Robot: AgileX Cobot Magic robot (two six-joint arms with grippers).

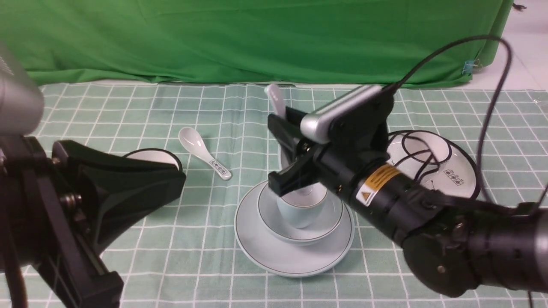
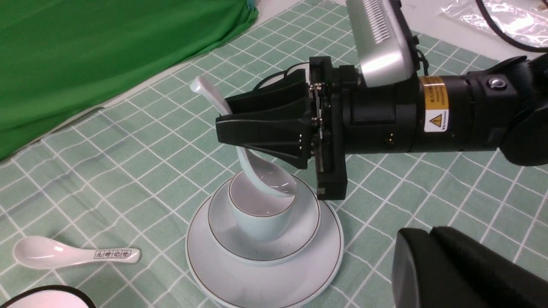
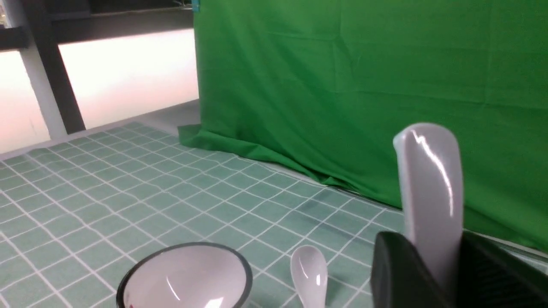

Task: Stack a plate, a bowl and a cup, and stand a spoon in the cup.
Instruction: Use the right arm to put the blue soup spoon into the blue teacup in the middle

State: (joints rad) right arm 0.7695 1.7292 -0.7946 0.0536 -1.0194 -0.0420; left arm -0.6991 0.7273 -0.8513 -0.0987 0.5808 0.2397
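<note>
Stack sits at desk (image 1: 141,256) centre: plate (image 1: 295,256) lowest, bowl (image 1: 332,220) on it, cup (image 1: 299,216) upright in the bowl.

Spoon (image 1: 274,98): scoop down in the cup's mouth, handle rising toward 12 o'clock, slightly tilted. Cannot tell if the scoop reaches the cup's bottom.

Right pincer (image 1: 276,154): reaches in from 3 o'clock, pinching the spoon's handle between its two black fingers, just above the cup.

Left pincer (image 1: 177,182): at 9 o'clock of the stack, well apart from it, pressed together, holding nothing.

Other items: printed spoon (image 1: 205,154) lying flat at 10 o'clock; black-rimmed bowl (image 1: 154,156) behind the left pincer; black-rimmed plate (image 1: 432,167) at 2 o'clock, partly behind the right arm.
</note>
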